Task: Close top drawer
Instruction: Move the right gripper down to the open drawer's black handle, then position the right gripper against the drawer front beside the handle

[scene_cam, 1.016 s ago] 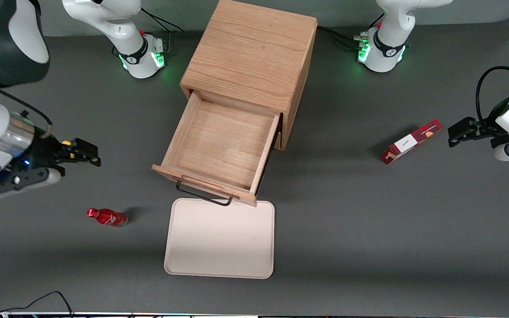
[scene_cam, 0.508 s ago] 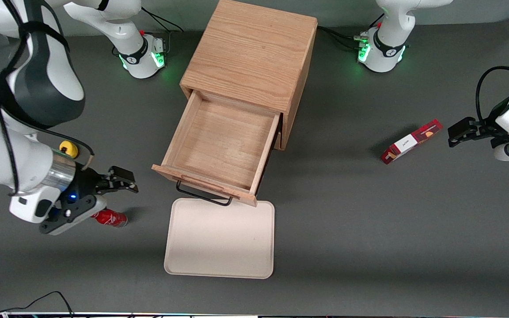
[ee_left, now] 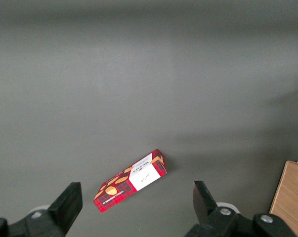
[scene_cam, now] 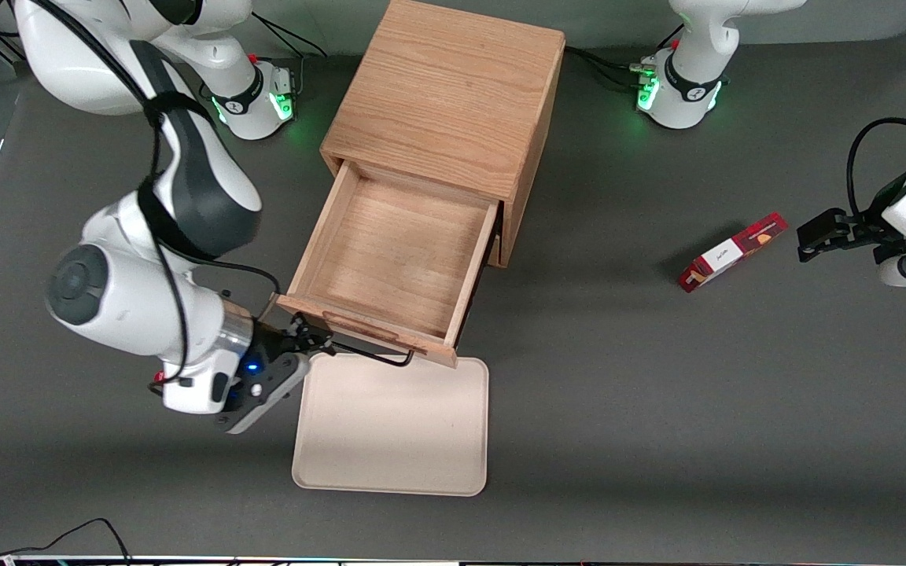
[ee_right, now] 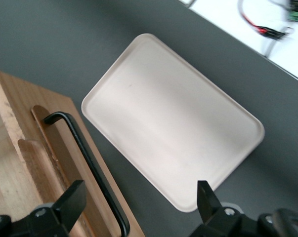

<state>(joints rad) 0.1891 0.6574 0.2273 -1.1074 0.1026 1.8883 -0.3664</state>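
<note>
The top drawer (scene_cam: 394,263) of the oak cabinet (scene_cam: 447,98) stands pulled out and empty. Its front carries a black wire handle (scene_cam: 366,353) and a raised wooden strip. My right gripper (scene_cam: 313,339) is open at the drawer front's corner, at the handle's end toward the working arm. In the right wrist view the open gripper (ee_right: 139,203) straddles the drawer front (ee_right: 45,143), with the handle (ee_right: 92,165) between the fingers. It holds nothing.
A cream tray (scene_cam: 392,424) lies on the table right in front of the drawer, also in the right wrist view (ee_right: 173,123). A red biscuit box (scene_cam: 731,251) lies toward the parked arm's end, also in the left wrist view (ee_left: 130,180).
My right arm has swung from the table's working-arm end to the drawer front's corner. It now hides the yellow ball and most of the red bottle. The drawer has not moved.
</note>
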